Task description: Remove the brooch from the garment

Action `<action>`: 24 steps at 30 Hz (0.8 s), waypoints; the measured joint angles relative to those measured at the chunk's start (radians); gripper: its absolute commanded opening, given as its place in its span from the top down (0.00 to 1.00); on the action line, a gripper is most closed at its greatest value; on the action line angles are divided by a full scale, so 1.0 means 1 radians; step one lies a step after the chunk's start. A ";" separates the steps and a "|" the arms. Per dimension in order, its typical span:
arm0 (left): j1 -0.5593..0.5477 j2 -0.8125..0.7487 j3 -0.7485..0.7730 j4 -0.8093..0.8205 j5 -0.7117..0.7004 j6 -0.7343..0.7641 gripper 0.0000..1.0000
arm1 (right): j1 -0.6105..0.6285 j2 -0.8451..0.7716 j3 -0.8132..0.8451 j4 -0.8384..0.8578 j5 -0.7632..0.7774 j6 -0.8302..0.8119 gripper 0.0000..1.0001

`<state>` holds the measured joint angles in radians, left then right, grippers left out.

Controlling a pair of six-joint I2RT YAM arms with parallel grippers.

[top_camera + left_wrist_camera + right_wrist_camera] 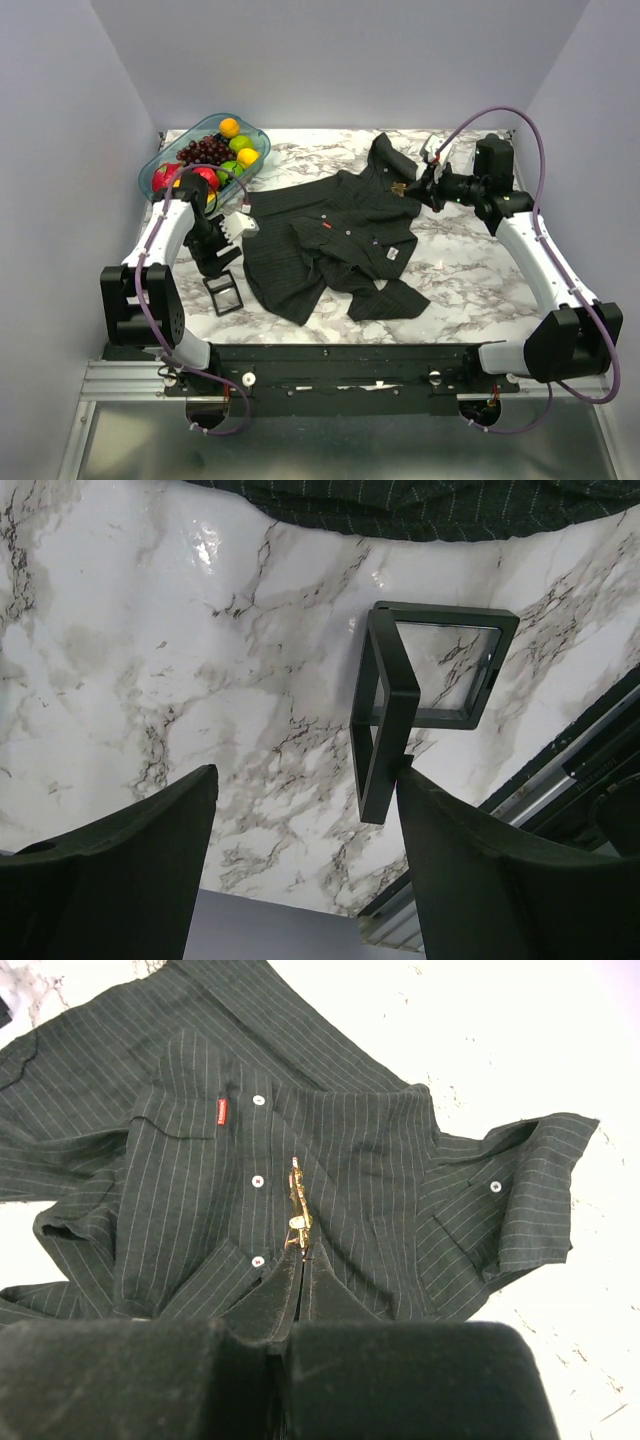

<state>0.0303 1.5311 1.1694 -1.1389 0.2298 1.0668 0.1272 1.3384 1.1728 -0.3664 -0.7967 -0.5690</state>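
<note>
The black pinstriped garment (330,240) lies spread across the middle of the marble table. It also shows in the right wrist view (180,1200) and at the top edge of the left wrist view (430,505). My right gripper (415,188) is near the sleeve at the back right, shut on the gold brooch (400,187). In the right wrist view the brooch (297,1215) sticks out from my closed fingertips (285,1285), over the button placket. My left gripper (305,780) is open and empty, just left of the garment (215,262).
A black rectangular frame (222,293) lies on the table under my left gripper, and shows in the left wrist view (385,705). A clear tray of fruit (160,165) stands at the back left. The table's front rail (560,770) is close.
</note>
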 measured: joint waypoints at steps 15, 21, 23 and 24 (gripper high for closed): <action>-0.064 0.011 0.021 0.027 0.070 -0.079 0.14 | 0.000 -0.014 -0.018 0.000 0.003 0.000 1.00; -0.117 0.010 0.010 0.079 0.085 -0.120 0.13 | 0.000 -0.015 -0.021 0.000 0.003 0.000 1.00; -0.140 0.010 -0.007 0.102 0.085 -0.135 0.14 | 0.000 -0.015 -0.021 0.000 0.004 0.000 1.00; -0.147 0.010 -0.014 0.109 0.085 -0.140 0.14 | 0.000 -0.015 -0.021 -0.001 0.005 0.000 1.00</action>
<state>-0.1165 1.5410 1.1553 -1.0294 0.3149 0.9272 0.1272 1.3235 1.1515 -0.3672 -0.7918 -0.5690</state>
